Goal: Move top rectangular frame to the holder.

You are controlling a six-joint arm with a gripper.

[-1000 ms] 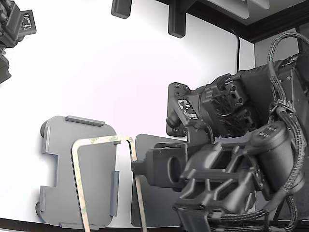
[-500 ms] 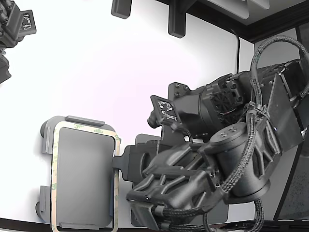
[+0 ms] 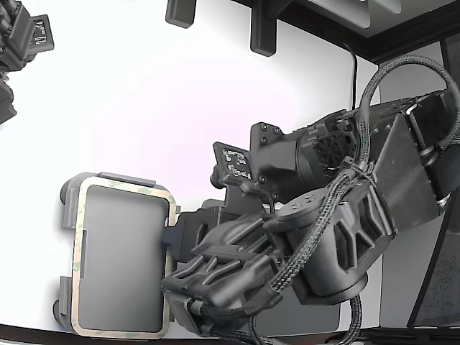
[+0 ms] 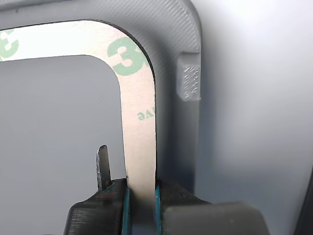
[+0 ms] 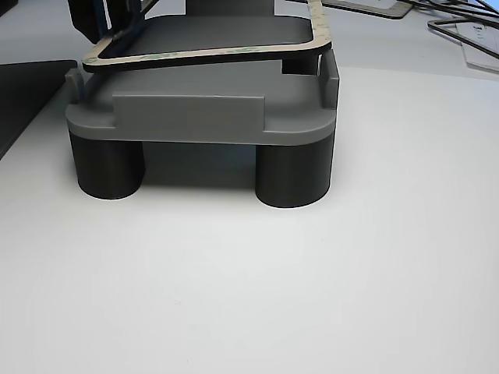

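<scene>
The tan rectangular frame (image 3: 78, 266) with green print lies over the light grey holder (image 3: 118, 262) at the lower left of the exterior view, matching its outline. My gripper (image 3: 173, 233) is shut on the frame's side nearest the arm. In the wrist view the blue-padded gripper (image 4: 142, 208) pinches the frame strip (image 4: 139, 142) above the holder's rim tab (image 4: 189, 83). In the other view the frame (image 5: 210, 53) sits slightly tilted just above the holder (image 5: 187, 117), with the gripper (image 5: 105, 19) holding its left side.
A dark grey mat (image 3: 302, 320) lies under my arm, beside the holder. A second arm (image 3: 21, 43) stays at the exterior view's upper left. Black posts (image 3: 262, 32) stand at the back. More frames (image 5: 468, 31) lie at the far right of the other view.
My gripper has carried the frame to the exterior view's left and turned it flat, from hanging across the holder's edge to lying over the holder's outline. The arm has lowered and extended.
</scene>
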